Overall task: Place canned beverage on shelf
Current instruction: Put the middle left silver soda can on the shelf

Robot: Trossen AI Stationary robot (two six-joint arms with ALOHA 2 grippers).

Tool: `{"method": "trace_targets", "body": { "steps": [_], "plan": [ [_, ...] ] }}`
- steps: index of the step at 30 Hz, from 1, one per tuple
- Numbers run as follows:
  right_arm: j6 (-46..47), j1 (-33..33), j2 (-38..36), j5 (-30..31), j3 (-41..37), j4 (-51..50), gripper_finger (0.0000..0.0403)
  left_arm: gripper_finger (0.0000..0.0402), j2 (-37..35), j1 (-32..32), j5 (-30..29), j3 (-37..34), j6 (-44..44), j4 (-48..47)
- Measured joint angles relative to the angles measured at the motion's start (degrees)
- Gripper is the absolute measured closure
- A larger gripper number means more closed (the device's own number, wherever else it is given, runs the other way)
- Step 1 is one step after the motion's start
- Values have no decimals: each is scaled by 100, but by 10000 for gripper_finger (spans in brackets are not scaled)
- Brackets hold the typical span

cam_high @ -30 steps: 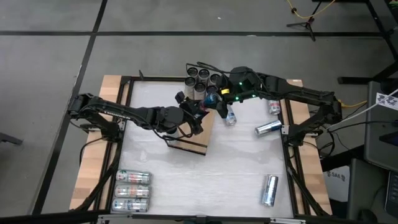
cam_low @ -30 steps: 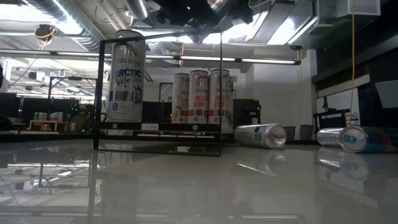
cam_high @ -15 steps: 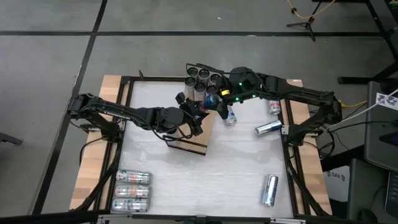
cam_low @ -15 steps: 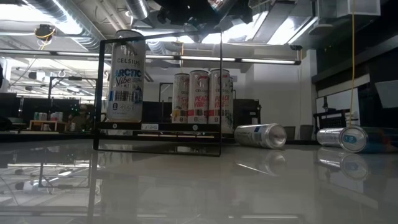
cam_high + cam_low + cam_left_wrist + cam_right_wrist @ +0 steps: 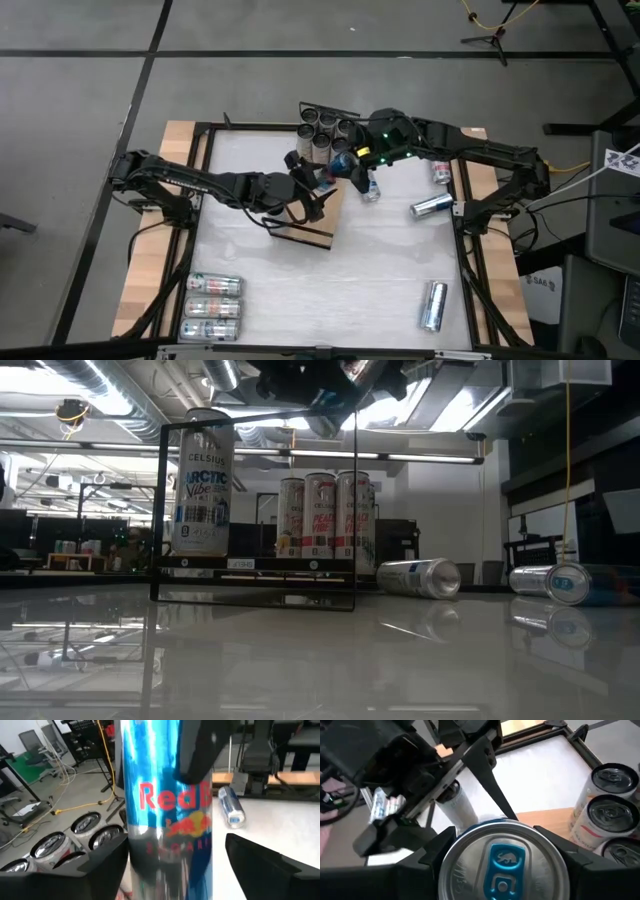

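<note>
My right gripper (image 5: pixel 352 160) is shut on a blue-and-silver Red Bull can (image 5: pixel 167 815), held in the air above the light-wood shelf (image 5: pixel 312 228). My left gripper (image 5: pixel 308 183) is open. Its two fingers (image 5: pixel 270 865) stand on either side of the can's lower body, and I cannot tell whether they touch it. A white Celsius can (image 5: pixel 203 485) stands on the shelf's near end. A cluster of cans (image 5: pixel 325 130) stands on its far end by the wire rail. My right gripper holds the Red Bull can by its top end (image 5: pixel 452 865), pinched between two fingers (image 5: pixel 432 852) on opposite sides of the rim. The fingers come from above the can's top and run down along its wall (image 5: pixel 200 750). The can is lifted clear of the shelf.
Cans lie on the white table at the right (image 5: pixel 432 207), by the right edge (image 5: pixel 440 172) and at the near right (image 5: pixel 433 305). Three more lie at the near left (image 5: pixel 212 305). The shelf's black wire rail (image 5: pixel 255 510) frames its near end.
</note>
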Motion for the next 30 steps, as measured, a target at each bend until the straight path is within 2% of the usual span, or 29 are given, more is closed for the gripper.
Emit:
{"method": "trace_targets", "body": {
  "steps": [7,17,25,30],
  "plan": [
    [-367,2,106,46,-2,-251,177,58,-632,-2,250,0,-332,-1074],
    [-1089,0,823,-57,-2,-95,176,58,-1744,-2,469,0,-822,-3096],
    [-1827,2,1430,-107,0,-11,176,58,-1950,0,482,0,-1303,-4071],
    [-2210,2,1725,-107,0,-87,176,58,-1899,0,491,0,-1413,-4286]
  ]
}}
